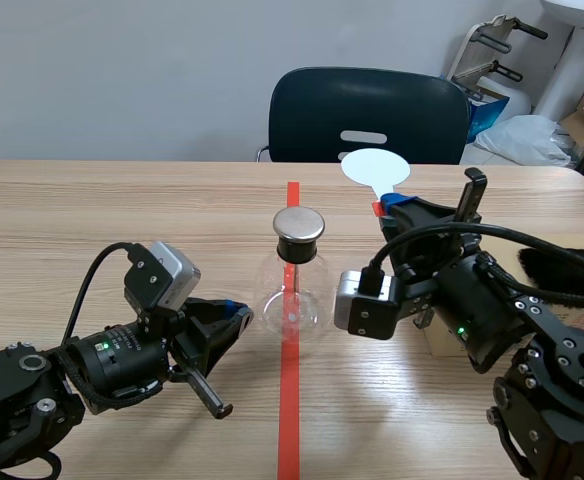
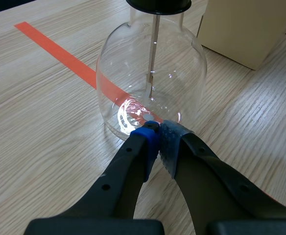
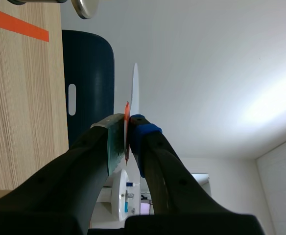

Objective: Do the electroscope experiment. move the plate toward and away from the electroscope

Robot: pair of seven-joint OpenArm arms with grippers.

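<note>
Just behind the table stands a dark chair, and a beige box sits close beside the glass flask, under the right arm. The flask stands on the red tape line at the table's middle, with a metal cap on top. The right gripper is clamped on the red handle of the white plate, which is held upright in the air, near the cap but apart from it. The left gripper is closed on nothing, low over the table. Its wrist view shows the fingertips meeting right at the flask's base, and a thin rod inside the glass. The right wrist view shows the plate edge-on, a thin white sliver past the fingertips.
</note>
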